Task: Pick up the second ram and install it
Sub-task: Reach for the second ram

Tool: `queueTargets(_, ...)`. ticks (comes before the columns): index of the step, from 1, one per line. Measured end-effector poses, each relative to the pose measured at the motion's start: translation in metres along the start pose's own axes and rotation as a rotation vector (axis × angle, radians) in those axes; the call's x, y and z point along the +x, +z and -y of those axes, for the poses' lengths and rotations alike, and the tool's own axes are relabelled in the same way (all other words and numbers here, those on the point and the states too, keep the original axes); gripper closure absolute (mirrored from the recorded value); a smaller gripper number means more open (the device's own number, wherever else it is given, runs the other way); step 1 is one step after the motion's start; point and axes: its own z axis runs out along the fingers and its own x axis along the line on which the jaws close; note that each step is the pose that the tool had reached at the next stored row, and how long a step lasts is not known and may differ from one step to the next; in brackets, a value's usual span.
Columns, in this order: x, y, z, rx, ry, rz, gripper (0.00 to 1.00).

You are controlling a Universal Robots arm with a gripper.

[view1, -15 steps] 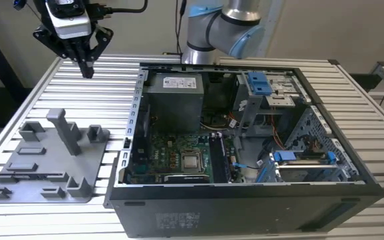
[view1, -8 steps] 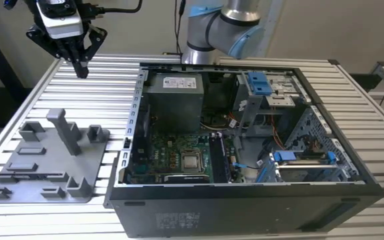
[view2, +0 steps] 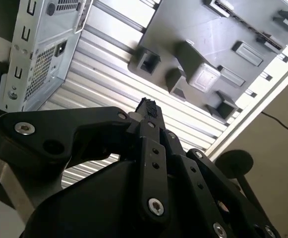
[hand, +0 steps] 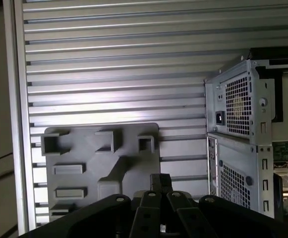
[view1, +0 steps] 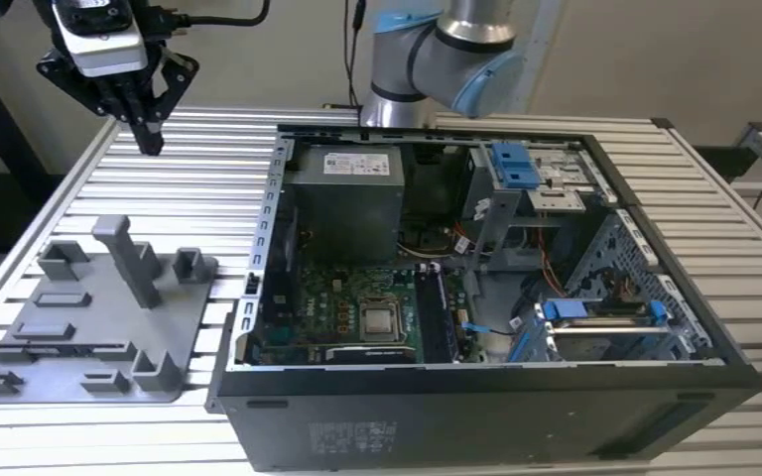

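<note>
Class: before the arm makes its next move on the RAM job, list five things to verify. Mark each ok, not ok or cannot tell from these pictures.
1. Gripper carries nothing: ok. Its fingers are shut together with nothing between them.
2. Gripper clear of obstacles: ok. It hangs above the slatted table, apart from the grey tray and the computer case.
3. Case open for access: ok. Its upper side is off and the motherboard lies exposed.
4. Where the second ram lies: cannot tell.
5. Memory slots free to take a stick: cannot tell. That part of the board is too dark.
</note>
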Motion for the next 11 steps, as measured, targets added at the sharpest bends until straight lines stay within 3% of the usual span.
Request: queueTargets(11,0.0209,0.0004,0.0015,0.0,0.0,-0.0009,0.89)
